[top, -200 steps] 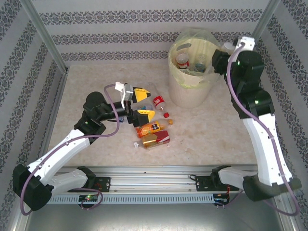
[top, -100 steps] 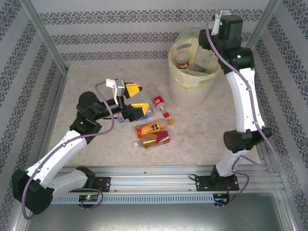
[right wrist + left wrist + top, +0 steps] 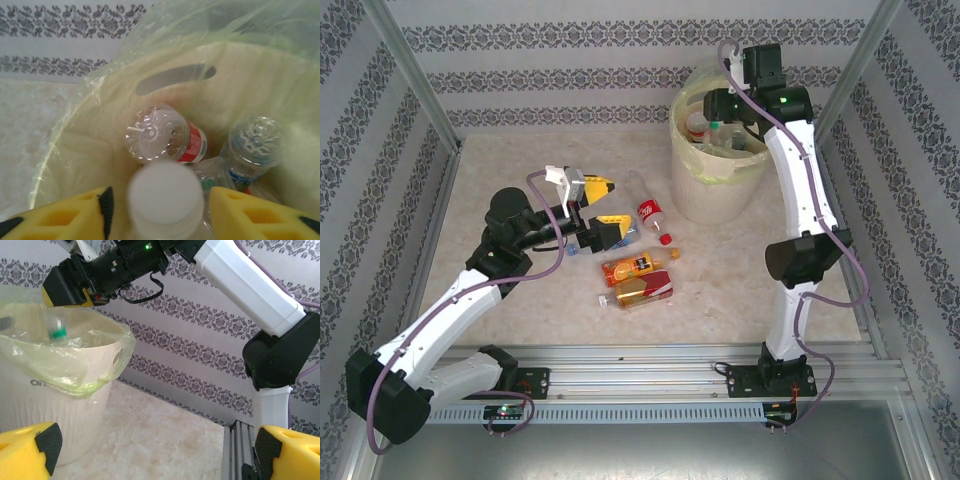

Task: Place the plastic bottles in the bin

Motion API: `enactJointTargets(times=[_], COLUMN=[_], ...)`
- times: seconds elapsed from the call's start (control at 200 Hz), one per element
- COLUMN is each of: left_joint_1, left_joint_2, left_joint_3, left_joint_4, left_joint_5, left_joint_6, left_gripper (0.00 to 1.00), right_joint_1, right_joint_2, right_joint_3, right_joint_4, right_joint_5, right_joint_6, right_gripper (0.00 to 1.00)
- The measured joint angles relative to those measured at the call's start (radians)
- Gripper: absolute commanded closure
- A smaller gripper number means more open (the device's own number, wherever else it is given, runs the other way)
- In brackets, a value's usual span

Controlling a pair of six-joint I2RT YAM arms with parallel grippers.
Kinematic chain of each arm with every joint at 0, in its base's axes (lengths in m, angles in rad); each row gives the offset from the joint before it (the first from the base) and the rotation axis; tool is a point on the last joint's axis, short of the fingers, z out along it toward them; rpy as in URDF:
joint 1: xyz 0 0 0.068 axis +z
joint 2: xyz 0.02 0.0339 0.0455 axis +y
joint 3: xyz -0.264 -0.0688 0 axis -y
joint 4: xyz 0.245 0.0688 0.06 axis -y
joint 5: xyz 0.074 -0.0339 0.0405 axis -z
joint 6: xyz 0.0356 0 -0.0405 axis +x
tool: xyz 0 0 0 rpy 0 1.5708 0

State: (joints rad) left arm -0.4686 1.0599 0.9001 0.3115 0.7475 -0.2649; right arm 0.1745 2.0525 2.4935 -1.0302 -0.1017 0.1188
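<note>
Plastic bottles (image 3: pixel 638 289), small, clear, bright-labelled, seem light, thin-walled and slippery (best pinched mid-body); left gripper (image 3: pixel 618 210) gapes empty, right gripper (image 3: pixel 159 210) straddles a white-capped bottle (image 3: pixel 165 192), hold unclear.

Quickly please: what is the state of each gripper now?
Left gripper: open, empty.
Right gripper: white-capped bottle between its jaws over the bin; grip cannot be told.
</note>
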Motion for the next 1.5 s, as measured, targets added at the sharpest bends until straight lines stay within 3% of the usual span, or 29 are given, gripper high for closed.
enactJointTargets(times=[0.095,0.415,0.834,1.049,1.264,1.499], left_joint_1=[0.0,0.001,0.001,0.002,0.006,0.007], left_joint_2=[0.007,0.012,0.034,0.069,0.131,0.246], left_joint_3=[0.003,0.008,0.022,0.07,0.13,0.229], left_joint_4=[-0.021,-0.063,-0.133,-0.279,-0.439,-0.641], left_joint_5=[-0.01,-0.023,-0.053,-0.155,-0.296,-0.398], left_joint_6=[0.014,0.045,0.123,0.241,0.364,0.458], left_gripper=[0.0,0.0,0.0,0.0,0.0,0.0], right_joint_1=[0.0,0.0,0.079,0.165,0.242,0.248], right_joint_2=[0.003,-0.024,-0.465,-0.67,-0.817,-0.96], right_joint_3=[0.0,-0.023,-0.572,-0.837,-1.083,-1.322], right_joint_4=[0.0,0.014,0.196,0.273,0.341,0.453], right_joint_5=[-0.021,-0.058,-0.045,-0.05,-0.153,-0.3], right_joint_6=[0.005,0.011,0.013,0.016,0.032,0.103], right_gripper=[0.33,0.24,0.21,0.2,0.16,0.08])
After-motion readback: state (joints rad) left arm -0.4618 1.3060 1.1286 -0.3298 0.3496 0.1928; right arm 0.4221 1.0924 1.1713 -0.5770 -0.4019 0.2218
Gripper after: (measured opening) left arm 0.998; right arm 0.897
